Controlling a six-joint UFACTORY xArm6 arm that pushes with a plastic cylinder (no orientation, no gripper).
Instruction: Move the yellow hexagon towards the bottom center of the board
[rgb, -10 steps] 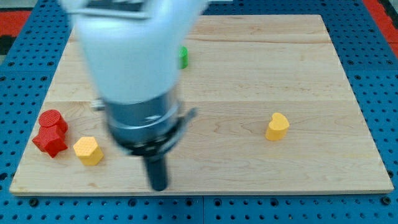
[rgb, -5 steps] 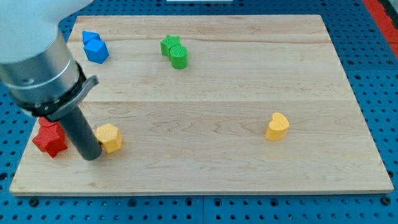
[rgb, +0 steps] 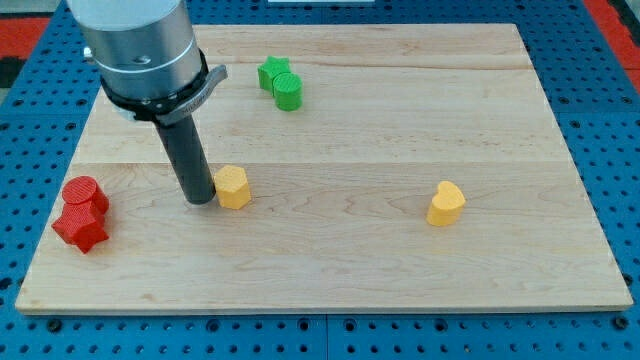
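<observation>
The yellow hexagon (rgb: 232, 187) lies on the wooden board (rgb: 340, 250), left of the centre. My tip (rgb: 200, 200) stands on the board just to the hexagon's left, touching or almost touching its left side. The dark rod rises from the tip to the grey arm body at the view's top left.
A yellow heart block (rgb: 446, 204) lies at the right of centre. A red cylinder (rgb: 82, 192) and a red star (rgb: 80, 226) sit together near the left edge. A green star (rgb: 272, 71) and a green cylinder (rgb: 288, 92) sit together near the top.
My tip has gone round to the hexagon's left and pushed it to the right and up the view. The other blocks have not moved.
</observation>
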